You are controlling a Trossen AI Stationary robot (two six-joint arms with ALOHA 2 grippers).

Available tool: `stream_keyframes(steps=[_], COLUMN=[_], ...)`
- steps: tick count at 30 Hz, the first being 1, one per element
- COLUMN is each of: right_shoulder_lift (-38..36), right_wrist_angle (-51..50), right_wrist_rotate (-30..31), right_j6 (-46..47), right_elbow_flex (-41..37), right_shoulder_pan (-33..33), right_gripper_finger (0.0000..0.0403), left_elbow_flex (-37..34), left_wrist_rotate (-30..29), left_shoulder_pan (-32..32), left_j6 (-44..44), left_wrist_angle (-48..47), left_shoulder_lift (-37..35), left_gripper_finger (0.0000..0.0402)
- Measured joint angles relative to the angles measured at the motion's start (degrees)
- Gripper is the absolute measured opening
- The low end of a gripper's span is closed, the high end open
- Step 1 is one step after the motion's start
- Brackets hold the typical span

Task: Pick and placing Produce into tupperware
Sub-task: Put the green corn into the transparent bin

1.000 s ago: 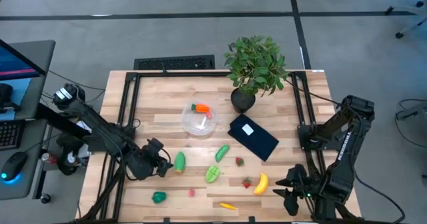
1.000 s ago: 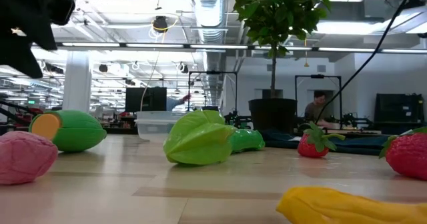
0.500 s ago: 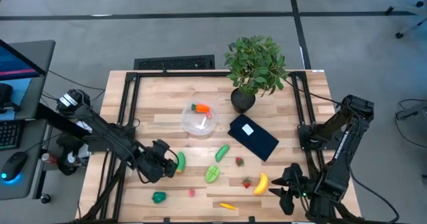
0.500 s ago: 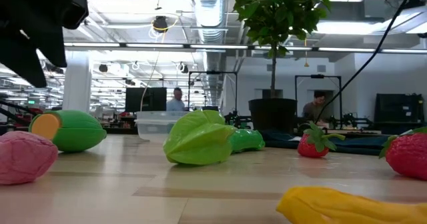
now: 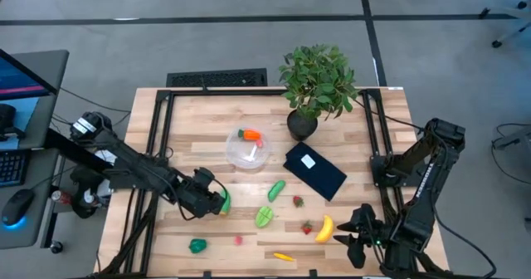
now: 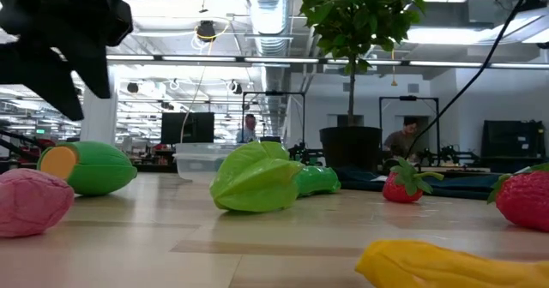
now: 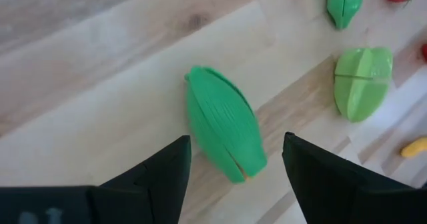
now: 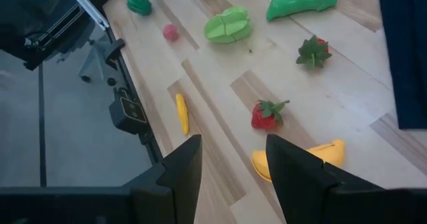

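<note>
My left gripper point(image 5: 209, 203) is open and hovers above a green ribbed vegetable with an orange end point(image 7: 223, 134), one finger on each side of it, touching nothing. The vegetable point(image 5: 224, 201) lies flat on the table. In the low view the left gripper point(image 6: 69, 39) hangs well above that vegetable point(image 6: 86, 166). The clear round tupperware point(image 5: 249, 149) holds an orange carrot point(image 5: 249, 134). My right gripper point(image 8: 230, 157) is open and waits over the near right corner, to the right of the banana point(image 8: 313, 159) and a strawberry point(image 8: 265, 114).
A cucumber point(image 5: 276, 190), a green cut fruit point(image 5: 264, 217), strawberries point(image 5: 298, 201), a banana point(image 5: 324, 227), a green pepper point(image 5: 197, 246) and a small yellow piece point(image 5: 283, 256) lie scattered on the near half. The potted plant point(image 5: 315, 84) and a dark blue rectangle point(image 5: 315, 171) sit behind.
My left gripper has moved toward the table's right, from beside the green ribbed vegetable to over it, staying open. The vegetable has not moved.
</note>
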Motion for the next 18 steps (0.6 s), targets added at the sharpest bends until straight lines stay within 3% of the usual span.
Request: stream_keyframes(steps=[6,18], right_shoulder_lift=[0.0,0.0], right_wrist_angle=[-0.02,-0.11], right_wrist_rotate=[0.0,0.0], right_j6=[-0.04,-0.15], right_elbow_flex=[0.0,0.0], right_shoulder_pan=[-0.54,-1.3], right_gripper_finger=[0.016,0.0161], left_elbow_flex=[0.0,-0.02], left_wrist_rotate=[-0.91,-7.97], left_shoulder_pan=[1.8,2.06], left_j6=[2.6,1.99], left_wrist_angle=[0.58,1.55], left_shoulder_lift=[0.02,0.02], left_gripper_finger=[0.0251,0.0253])
